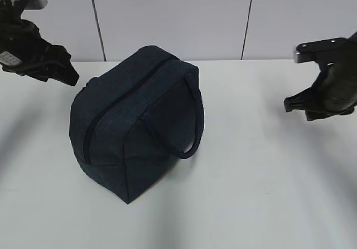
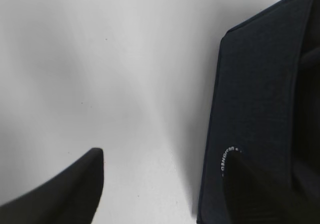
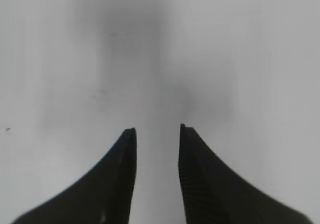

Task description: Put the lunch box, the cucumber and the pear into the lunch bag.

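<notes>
bag zipped, upright mid-table | left end effector open, empty, beside bag's end | right end effector narrow gap, empty, well apart from bag

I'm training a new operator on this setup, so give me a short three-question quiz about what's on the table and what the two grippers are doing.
1. True or false: the lunch bag has its top zipper closed.
2. Multiple choice: which gripper is nearer the bag? A) left gripper B) right gripper C) both equally near
3. Short answer: is anything held between the right gripper's fingers in the right wrist view?

Key
1. True: the zipper line runs shut along the top.
2. A: it hovers by the bag's upper left corner, and the left wrist view shows the bag beside one finger.
3. No: only bare table shows between them.
</notes>
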You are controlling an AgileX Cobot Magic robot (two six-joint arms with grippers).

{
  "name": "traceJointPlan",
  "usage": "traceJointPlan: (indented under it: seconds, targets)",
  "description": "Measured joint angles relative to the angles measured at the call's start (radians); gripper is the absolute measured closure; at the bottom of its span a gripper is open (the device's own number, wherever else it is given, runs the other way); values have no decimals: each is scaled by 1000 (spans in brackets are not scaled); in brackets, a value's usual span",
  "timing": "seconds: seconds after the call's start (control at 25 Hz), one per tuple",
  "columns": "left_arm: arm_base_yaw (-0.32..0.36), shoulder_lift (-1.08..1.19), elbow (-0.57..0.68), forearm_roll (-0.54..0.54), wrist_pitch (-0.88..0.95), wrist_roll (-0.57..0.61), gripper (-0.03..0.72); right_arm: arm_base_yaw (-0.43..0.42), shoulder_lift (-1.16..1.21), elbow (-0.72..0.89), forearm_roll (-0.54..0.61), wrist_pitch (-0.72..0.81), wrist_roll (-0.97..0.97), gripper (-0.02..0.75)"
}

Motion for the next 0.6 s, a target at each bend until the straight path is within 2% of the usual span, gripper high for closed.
traceJointPlan:
  seconds: [0.16,0.4,0.6]
  targets:
    - [0,0,0,-1,-1,0,243,80,-11,0,40,11,-113,498]
    - [0,0,0,2,-1,0,243,158,-93,0,60,41,-158,499]
    - [0,0,0,3,17,0,243,169,-169,0,198,75,-300,499]
